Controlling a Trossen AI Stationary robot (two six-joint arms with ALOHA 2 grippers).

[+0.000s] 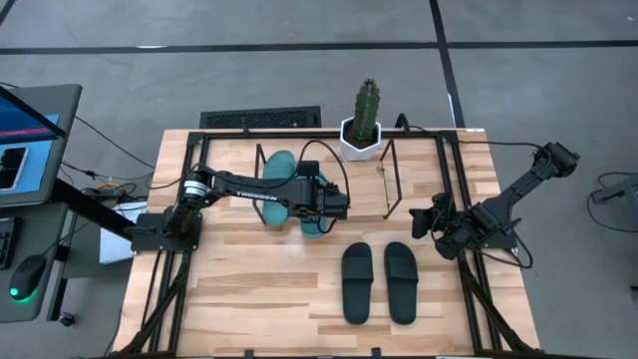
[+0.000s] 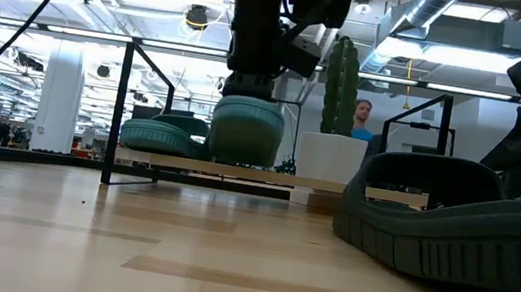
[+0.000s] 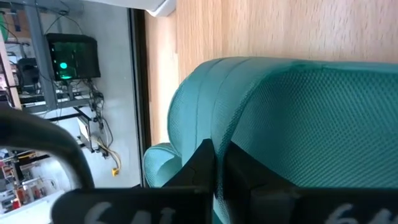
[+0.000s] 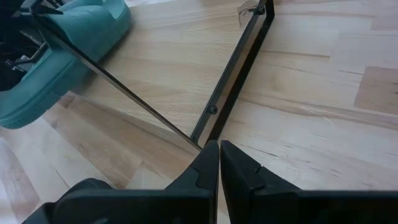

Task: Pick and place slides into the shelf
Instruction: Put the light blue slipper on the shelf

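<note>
One teal slide (image 1: 278, 170) lies on the shelf (image 1: 390, 185), sole down on its wooden board (image 2: 266, 177), and shows at the left in the low view (image 2: 159, 136). My left gripper (image 1: 329, 202) is over the shelf's middle, shut on the second teal slide (image 1: 313, 225) (image 2: 246, 130). The two black slides (image 1: 357, 282) (image 1: 401, 282) lie side by side on the table in front of the shelf. My right gripper (image 1: 427, 221) hangs shut beside the shelf's right end-frame (image 4: 231, 74) and touches nothing. My left gripper (image 3: 217, 169) pinches the teal slide by the edge of its wide strap (image 3: 235, 134), one finger (image 3: 200, 163) on each side of that edge, coming from above. The slide hangs below the fingers at the board's height (image 2: 242, 162); whether it rests on the board I cannot tell.
A cactus in a white pot (image 1: 363, 130) stands just behind the shelf's right part. The black table frame (image 1: 451, 179) runs along the table's edges. A keyboard (image 1: 261, 119) lies beyond the far edge. Bare wood (image 1: 249, 289) lies left of the black slides.
</note>
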